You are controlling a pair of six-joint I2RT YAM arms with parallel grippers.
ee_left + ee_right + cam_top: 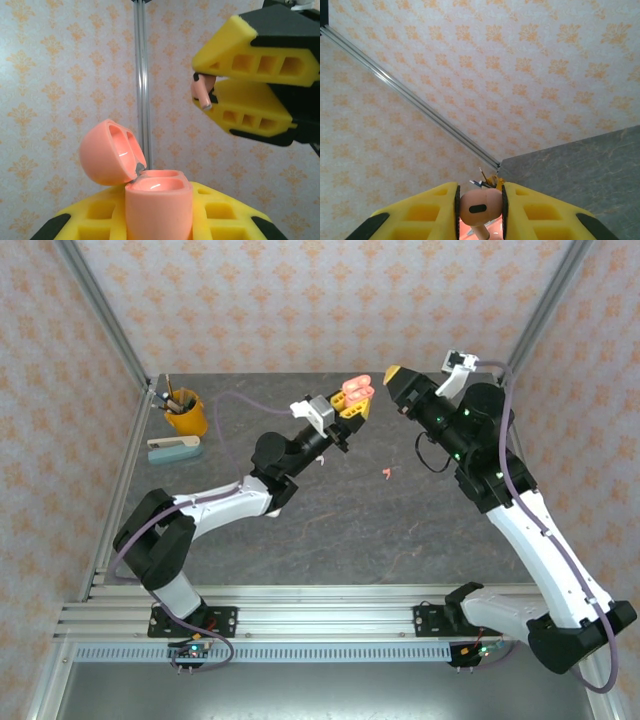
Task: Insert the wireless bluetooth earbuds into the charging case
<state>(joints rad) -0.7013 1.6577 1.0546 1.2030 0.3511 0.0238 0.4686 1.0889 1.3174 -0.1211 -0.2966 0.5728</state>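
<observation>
The grey table [330, 530] lies under both arms, which reach toward the back middle and meet there in the air. The left end effector [350, 406] is clamped on the lower half of the salmon charging case [158, 202], gripping it upright between its yellow fingers. The case's lid [106, 152] is swung open to one side on its hinge, and the two wells in the base face up. The right end effector [210, 93] hangs just above and to the side of the open case, not touching it. Its jaws are closed on a salmon earbud [480, 206], whose stem pokes out past the fingertips. At the table's far left corner stands a yellow cup [187, 415] with pens in it, and a pale stapler [174, 448] lies just in front of it. A second small salmon earbud [386, 474] lies on the table, between the two arms and well apart from the case.
</observation>
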